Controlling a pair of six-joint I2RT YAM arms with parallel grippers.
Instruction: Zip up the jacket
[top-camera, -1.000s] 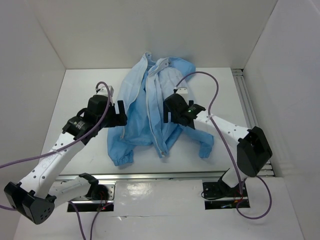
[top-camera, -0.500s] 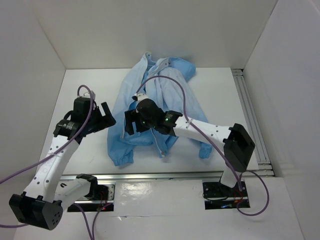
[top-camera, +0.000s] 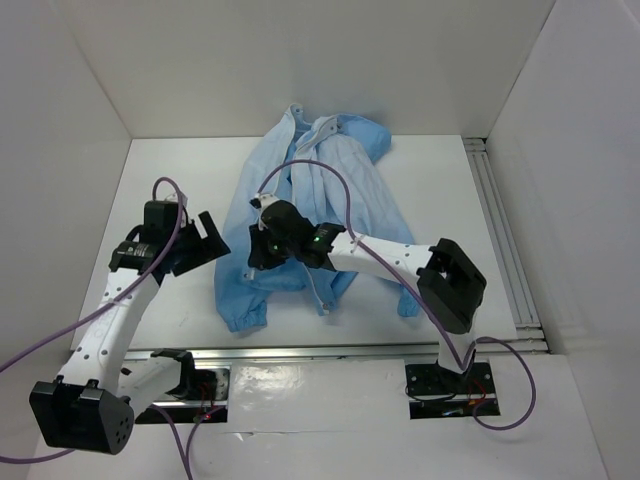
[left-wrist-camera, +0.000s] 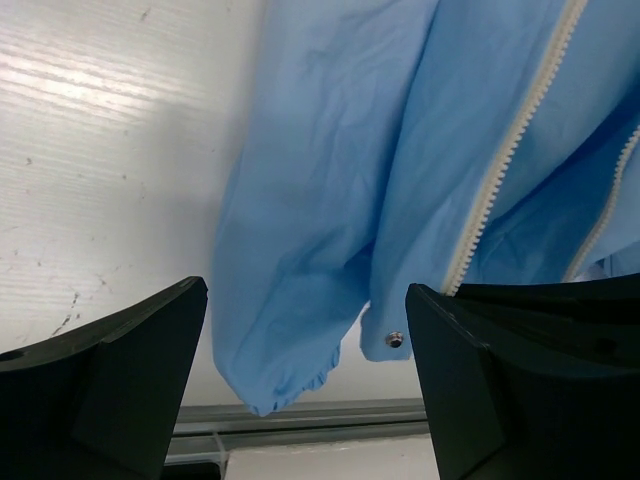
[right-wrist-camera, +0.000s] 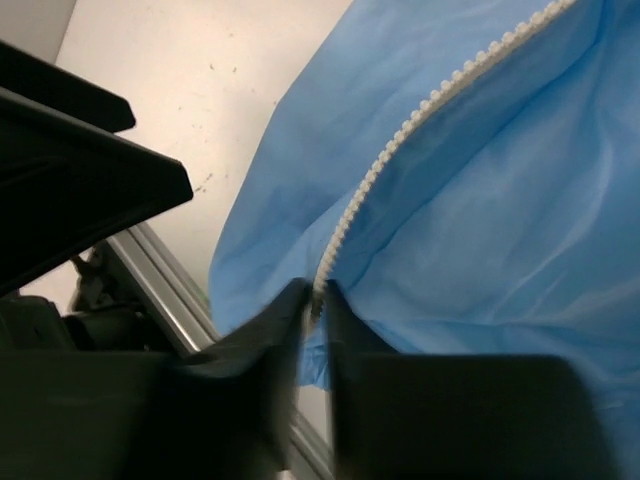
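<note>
Jacket (top-camera: 330, 185): lies front up across the middle of the table (top-camera: 160, 180), collar at the far side, hem and cuffs toward the arm bases. Not zipped yet, with the two front panels apart and the white zipper (right-wrist-camera: 420, 120) running as loose rows of teeth down each edge. Crossed low by the right gripper (top-camera: 262, 256), reaching over from its own side to the lower part of the panel on the camera's left, near the hem. Seen from the right wrist with fingers (right-wrist-camera: 280, 335) drawn almost together and a row of teeth running straight into the slit between them; blurred there, so probably clamped on the zipper edge rather than merely beside it. Held so, presumably, to pin or lift that bottom end, where the two halves must be mated before any pull upward. Flanked on the left by the left gripper (top-camera: 205, 240), wide apart and holding nothing, poised above bare table just beside the sleeve. From the left wrist: looks down on the sleeve's gathered cuff (left-wrist-camera: 285, 390), a small metal snap (left-wrist-camera: 395, 340) at the hem corner, and teeth slanting off to the upper right, all lying between and beyond the spread fingers without touching them. Set back and open, likely, to stay out of the way while ready to take the other edge.
</note>
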